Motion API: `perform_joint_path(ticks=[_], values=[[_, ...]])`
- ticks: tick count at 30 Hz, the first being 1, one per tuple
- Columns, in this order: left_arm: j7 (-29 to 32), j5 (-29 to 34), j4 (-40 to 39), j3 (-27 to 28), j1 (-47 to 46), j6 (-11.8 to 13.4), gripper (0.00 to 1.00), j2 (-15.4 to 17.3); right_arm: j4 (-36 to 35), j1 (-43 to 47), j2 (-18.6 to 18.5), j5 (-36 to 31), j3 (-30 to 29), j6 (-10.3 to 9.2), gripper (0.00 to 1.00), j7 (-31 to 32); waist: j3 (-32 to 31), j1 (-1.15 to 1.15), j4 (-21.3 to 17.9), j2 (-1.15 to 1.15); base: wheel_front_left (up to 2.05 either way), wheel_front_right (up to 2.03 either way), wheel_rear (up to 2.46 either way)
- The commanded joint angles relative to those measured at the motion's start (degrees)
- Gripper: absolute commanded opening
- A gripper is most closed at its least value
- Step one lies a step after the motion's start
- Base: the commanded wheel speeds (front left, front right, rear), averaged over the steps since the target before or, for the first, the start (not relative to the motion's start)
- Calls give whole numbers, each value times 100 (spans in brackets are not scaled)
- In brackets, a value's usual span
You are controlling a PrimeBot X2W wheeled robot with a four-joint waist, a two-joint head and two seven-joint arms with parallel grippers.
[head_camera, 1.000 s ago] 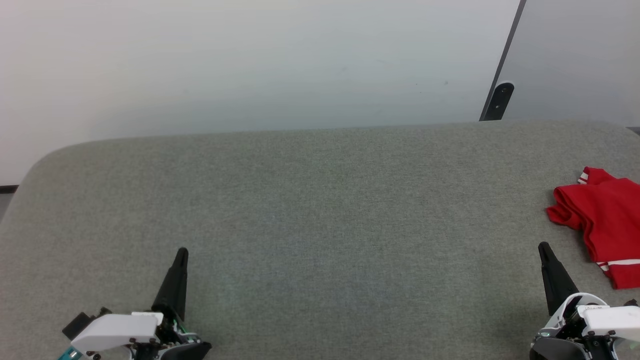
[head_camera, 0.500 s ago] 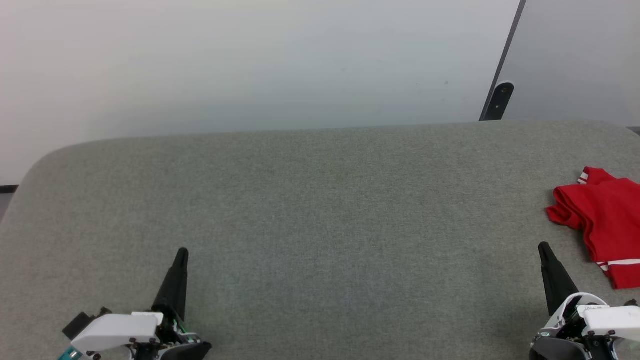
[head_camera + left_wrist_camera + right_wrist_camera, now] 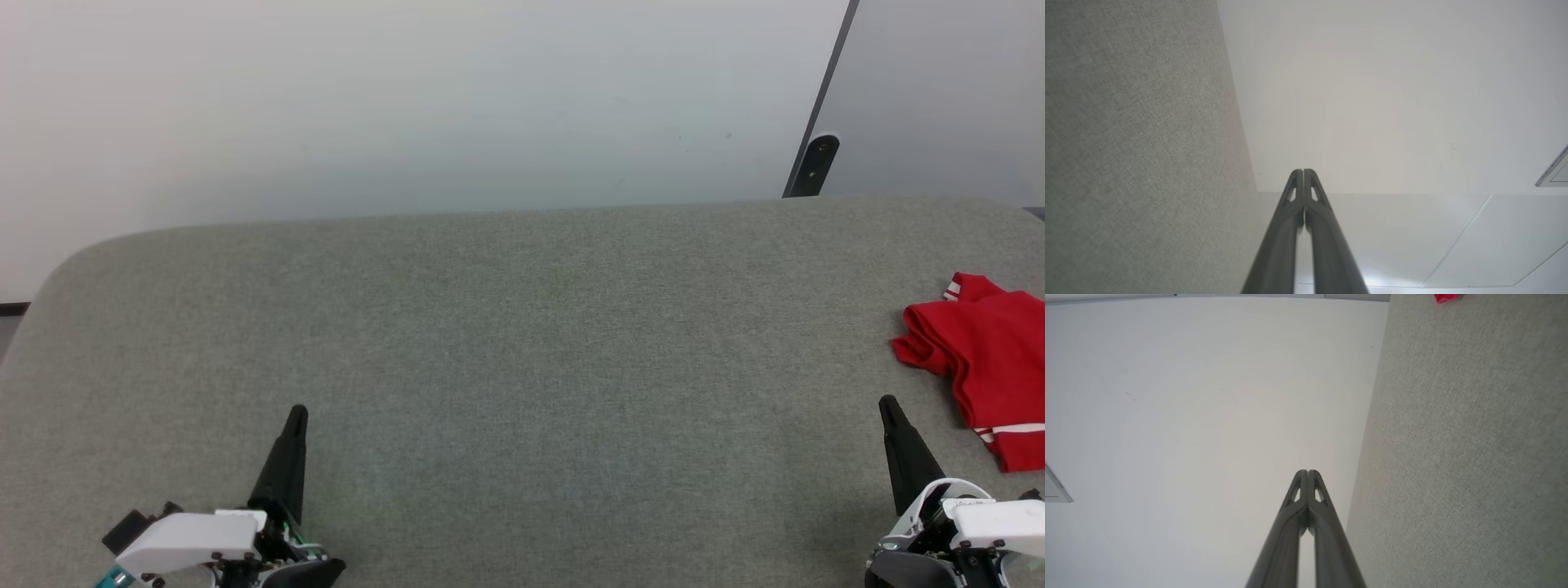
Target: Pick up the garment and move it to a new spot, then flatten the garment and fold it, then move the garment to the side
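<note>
Left gripper [image 3: 295,416] sits at near-left over the grey fabric table [image 3: 522,327], fingers pressed together, empty. Right gripper [image 3: 889,406] at near-right, same: closed, empty, tips touching in the wrist view [image 3: 1307,473]. Red garment [image 3: 992,359] lies folded at the table's right edge, partly cut off by the frame, near the right gripper but apart from it. Red-white striped trim shows.

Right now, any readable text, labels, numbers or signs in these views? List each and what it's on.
No text here can be read.
Tiny dark print on the white housing of the right tool: too small to read.
On the garment, only red fabric and white stripes show; no letters or numbers face the camera.
</note>
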Motion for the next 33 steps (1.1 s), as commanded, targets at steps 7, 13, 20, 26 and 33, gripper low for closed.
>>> perform_joint_path(ticks=[7, 13, 20, 26, 33], values=[[10, 45, 9, 23, -61, -29, 0, -14, 1, -21, 19, 25, -2, -5, 0, -17, 0, 0, 0, 0, 0, 0, 0], [16, 45, 9, 28, -62, -29, 0, -18, 1, -21, 19, 25, -2, -5, 0, -17, 0, 0, 0, 0, 0, 0, 0], [24, 47, 10, 34, -62, -29, 0, -21, 1, -21, 19, 25, -2, -5, 0, -17, 0, 0, 0, 0, 0, 0, 0], [28, 42, 10, 38, -63, -30, 0, -26, 1, -21, 19, 25, -2, -4, 0, -17, 0, 0, 0, 0, 0, 0, 0], [34, 49, 10, 44, -64, -30, 0, -29, 1, -21, 19, 25, -3, -4, 0, -17, 0, 0, 0, 0, 0, 0, 0]])
